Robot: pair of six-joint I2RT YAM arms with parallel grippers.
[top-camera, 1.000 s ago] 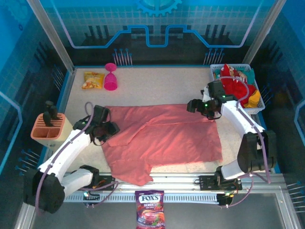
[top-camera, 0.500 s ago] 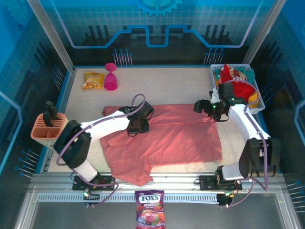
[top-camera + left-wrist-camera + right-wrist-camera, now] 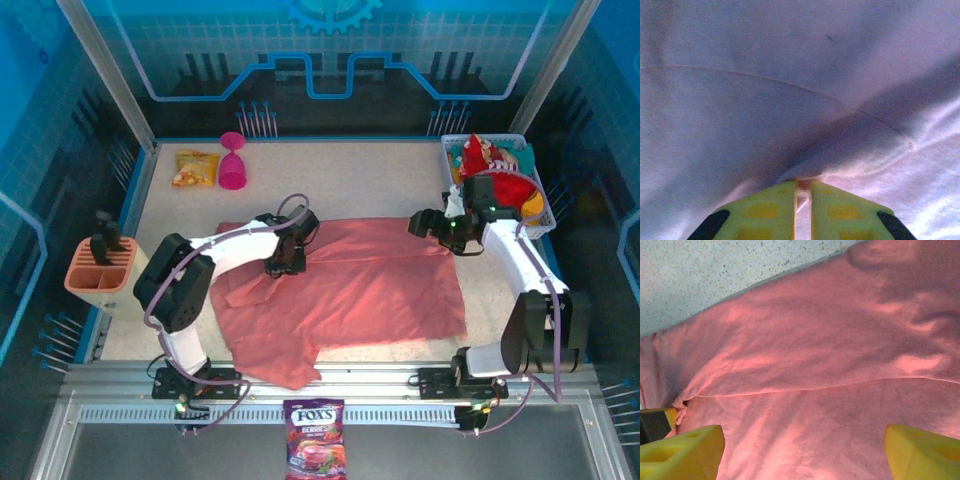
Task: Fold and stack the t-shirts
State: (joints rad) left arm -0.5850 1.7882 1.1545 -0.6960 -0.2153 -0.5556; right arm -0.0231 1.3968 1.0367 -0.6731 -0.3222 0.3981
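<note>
A large salmon-pink t-shirt point(image 3: 350, 285) lies spread on the speckled table, with a flap hanging toward the front edge. My left gripper point(image 3: 283, 262) rests on its upper left part. In the left wrist view the yellow jaws point(image 3: 802, 186) stand almost together with a ridge of the cloth point(image 3: 790, 75) pinched between them. My right gripper point(image 3: 432, 225) hovers open over the shirt's upper right corner. Its yellow fingers point(image 3: 685, 452) stand wide apart above the pink cloth point(image 3: 810, 370). A bright red t-shirt point(image 3: 505, 188) lies bunched in the white basket point(image 3: 450, 146) at the back right.
A magenta goblet point(image 3: 232, 162) and an orange-yellow snack packet point(image 3: 195, 167) sit at the back left. A peach tool holder point(image 3: 100, 272) stands at the left edge. A purple candy bag point(image 3: 314, 450) lies on the front rail.
My left arm swung from the shirt's left edge to its upper middle and its jaws closed on the cloth. The right gripper drifted slightly right and stayed open.
</note>
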